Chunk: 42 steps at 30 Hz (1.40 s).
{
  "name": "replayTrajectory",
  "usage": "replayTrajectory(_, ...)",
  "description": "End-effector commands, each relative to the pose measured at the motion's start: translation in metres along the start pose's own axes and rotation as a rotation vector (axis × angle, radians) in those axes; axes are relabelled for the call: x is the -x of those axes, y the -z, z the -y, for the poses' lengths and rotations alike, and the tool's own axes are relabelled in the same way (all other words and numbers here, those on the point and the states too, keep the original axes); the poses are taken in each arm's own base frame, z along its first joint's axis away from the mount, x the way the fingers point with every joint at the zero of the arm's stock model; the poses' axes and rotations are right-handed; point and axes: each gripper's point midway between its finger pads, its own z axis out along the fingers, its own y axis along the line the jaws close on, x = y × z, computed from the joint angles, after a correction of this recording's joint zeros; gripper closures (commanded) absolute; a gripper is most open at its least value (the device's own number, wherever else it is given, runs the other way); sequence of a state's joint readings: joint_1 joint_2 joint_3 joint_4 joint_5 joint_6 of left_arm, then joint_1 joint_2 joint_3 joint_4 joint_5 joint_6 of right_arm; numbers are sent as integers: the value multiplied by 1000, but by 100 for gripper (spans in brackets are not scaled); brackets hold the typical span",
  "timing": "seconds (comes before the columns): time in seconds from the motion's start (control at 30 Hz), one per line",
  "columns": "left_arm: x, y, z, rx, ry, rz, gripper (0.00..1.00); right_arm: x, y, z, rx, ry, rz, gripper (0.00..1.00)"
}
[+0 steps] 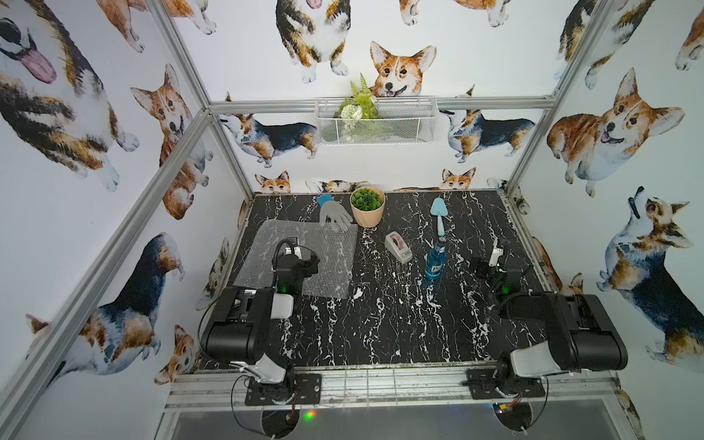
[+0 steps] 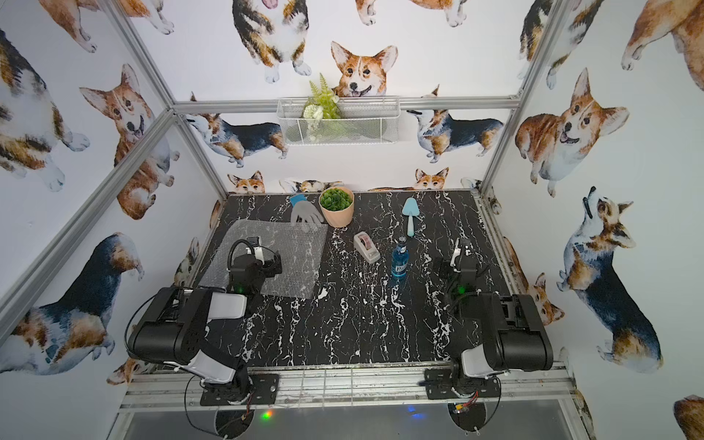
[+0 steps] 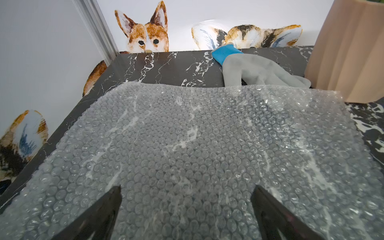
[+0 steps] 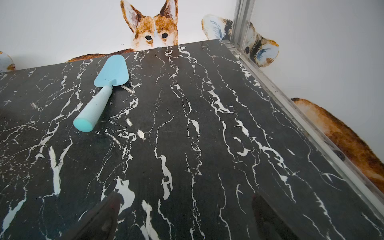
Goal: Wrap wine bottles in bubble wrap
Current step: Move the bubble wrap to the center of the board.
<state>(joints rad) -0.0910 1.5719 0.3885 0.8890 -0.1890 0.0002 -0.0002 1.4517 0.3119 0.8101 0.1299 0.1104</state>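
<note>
I record left gripper (image 3: 187,190) spread over the bubble wrap (image 1: 327,259), right gripper (image 4: 185,197) spread near the worktop's (image 1: 381,324) right edge; wine bottle (image 1: 434,263) stands between.

Your widest free lane: bare front half of bench (image 1: 381,324), side to side; left pincer (image 3: 187,188), jaws spread, hangs over flat bubble wrap (image 3: 187,135), low and level; past sheet's far edge, glove (image 3: 255,72) and pot (image 3: 349,52) block you; mid-bench, tape dispenser (image 1: 398,247) and upright bottle (image 1: 434,261) stand near each other, gap narrow; right pincer (image 4: 186,195) faces bare bench; trowel (image 4: 104,93) lies ahead toward bottle; frame rail (image 4: 291,99) hems your outer side.
</note>
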Motion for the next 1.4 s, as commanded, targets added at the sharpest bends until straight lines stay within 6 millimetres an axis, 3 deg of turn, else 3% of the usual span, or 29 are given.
replayTrajectory(0.0, 7, 1, 1, -6, -8, 29, 0, 13, 1, -1, 2, -13, 53, 0)
replayTrajectory(0.9, 10, 3, -1, 8, -12, 41, 0, 14, 2, -3, 17, -9, 63, 0)
replayTrajectory(1.1, 58, 36, -3, 3, -2, 9, 0, 50, 33, -12, 71, 8, 92, 0)
replayTrajectory(1.2, 78, 56, -4, -10, 69, -49, 0, 84, 56, -29, 172, -1, 140, 0)
replayTrajectory(1.3, 83, 75, 1, -47, 156, -168, 0, 107, 80, -55, 327, -2, 139, 0)
replayTrajectory(1.37, 73, 89, 1, -35, 243, -298, 0, 118, 101, -74, 446, -14, 120, 0)
